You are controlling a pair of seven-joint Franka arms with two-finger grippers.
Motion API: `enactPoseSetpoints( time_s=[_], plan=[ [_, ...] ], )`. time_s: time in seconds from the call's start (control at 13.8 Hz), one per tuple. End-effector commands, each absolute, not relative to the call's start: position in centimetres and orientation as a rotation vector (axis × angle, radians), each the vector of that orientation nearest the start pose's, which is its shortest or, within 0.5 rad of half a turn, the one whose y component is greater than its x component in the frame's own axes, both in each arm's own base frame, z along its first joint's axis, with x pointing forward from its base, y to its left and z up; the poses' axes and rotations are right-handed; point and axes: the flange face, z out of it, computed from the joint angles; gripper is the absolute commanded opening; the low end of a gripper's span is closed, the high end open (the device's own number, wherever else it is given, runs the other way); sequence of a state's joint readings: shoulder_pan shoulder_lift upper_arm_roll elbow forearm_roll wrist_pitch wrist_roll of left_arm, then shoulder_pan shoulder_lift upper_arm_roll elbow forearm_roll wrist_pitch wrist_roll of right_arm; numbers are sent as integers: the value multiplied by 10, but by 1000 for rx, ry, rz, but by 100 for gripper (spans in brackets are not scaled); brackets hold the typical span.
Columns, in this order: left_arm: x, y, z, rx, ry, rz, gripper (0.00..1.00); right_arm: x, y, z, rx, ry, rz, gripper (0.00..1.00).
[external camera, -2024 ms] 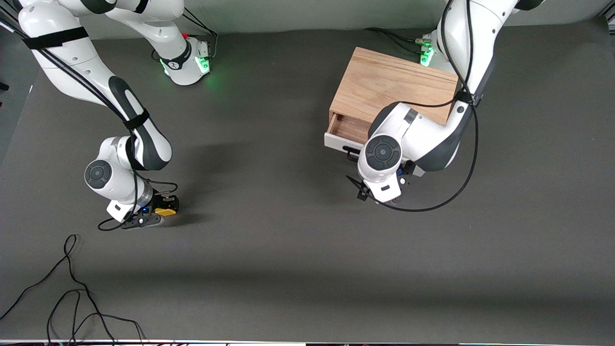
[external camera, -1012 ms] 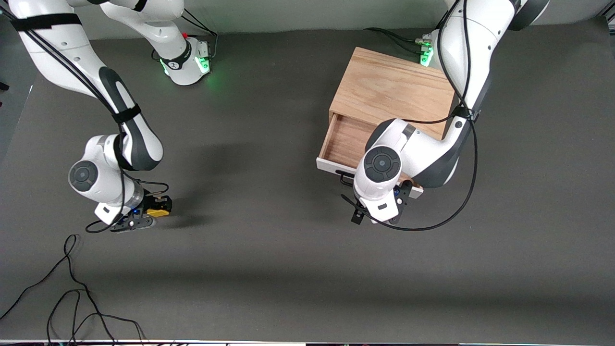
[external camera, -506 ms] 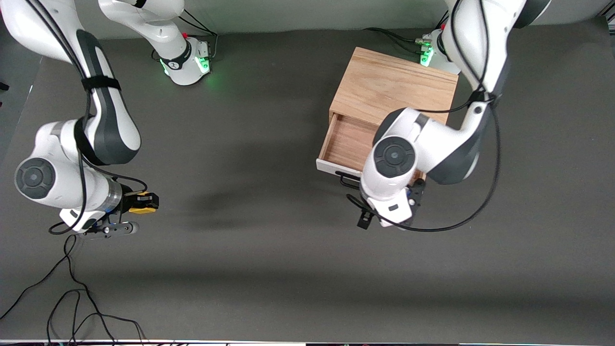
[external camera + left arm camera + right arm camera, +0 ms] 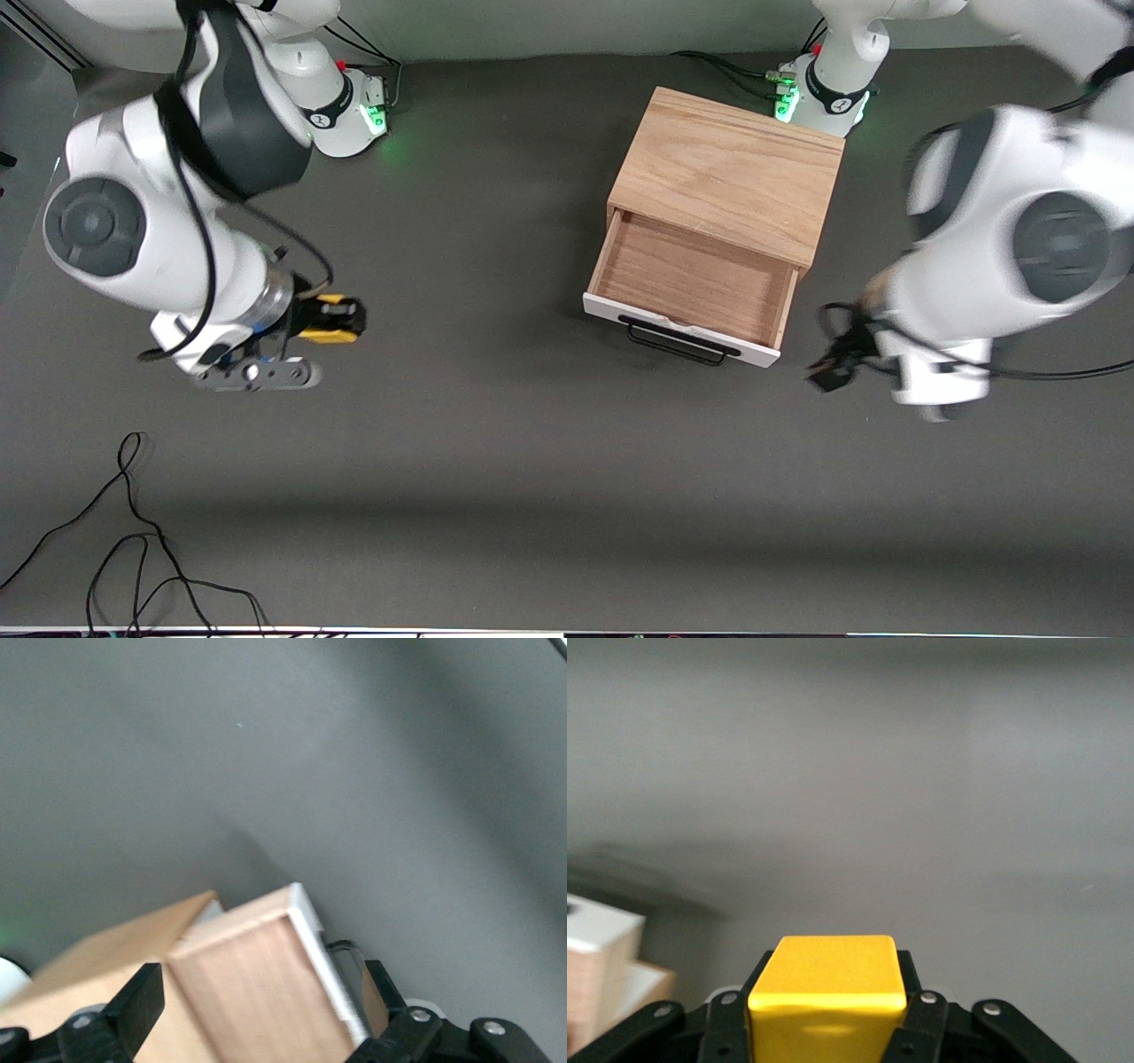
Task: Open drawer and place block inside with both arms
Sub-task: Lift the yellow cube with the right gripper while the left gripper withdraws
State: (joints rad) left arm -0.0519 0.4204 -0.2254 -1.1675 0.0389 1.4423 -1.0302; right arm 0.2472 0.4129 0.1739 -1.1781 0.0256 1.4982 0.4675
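Observation:
The wooden cabinet stands toward the left arm's end of the table. Its drawer is pulled open and shows an empty light wood interior, with the white front and black handle facing the front camera. My right gripper is shut on the yellow block and holds it above the table toward the right arm's end. In the right wrist view the block sits between the fingers. My left gripper is off the handle, beside the drawer, open and empty. In the left wrist view its fingers are spread, with the drawer seen past them.
Loose black cables lie at the near corner of the right arm's end. The arms' green-lit bases stand along the table's farthest edge. The dark mat stretches between the block and the drawer.
The drawer was pulled open. My left gripper let go of the handle and swung toward its own end. My right gripper lifted the block and moved toward the drawer.

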Motion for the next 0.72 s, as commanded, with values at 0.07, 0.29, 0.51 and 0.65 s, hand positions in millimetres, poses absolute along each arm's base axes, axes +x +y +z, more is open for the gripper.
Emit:
enactPoseSetpoints(
  time_s=[0.07, 0.29, 0.51, 0.65],
  plan=[
    [615, -66, 574, -2986, -873, 279, 100, 601, 341, 573, -2941, 314, 214, 24],
    [591, -22, 583, -3061, -644, 274, 100, 585, 416, 557, -2866, 341, 146, 24],
    [568, 3, 585, -3096, -517, 231, 100, 567, 484, 519, -2832, 404, 97, 24],
    [553, 5, 582, -3103, -446, 176, 100, 545, 528, 494, -2825, 424, 81, 24]
  ],
)
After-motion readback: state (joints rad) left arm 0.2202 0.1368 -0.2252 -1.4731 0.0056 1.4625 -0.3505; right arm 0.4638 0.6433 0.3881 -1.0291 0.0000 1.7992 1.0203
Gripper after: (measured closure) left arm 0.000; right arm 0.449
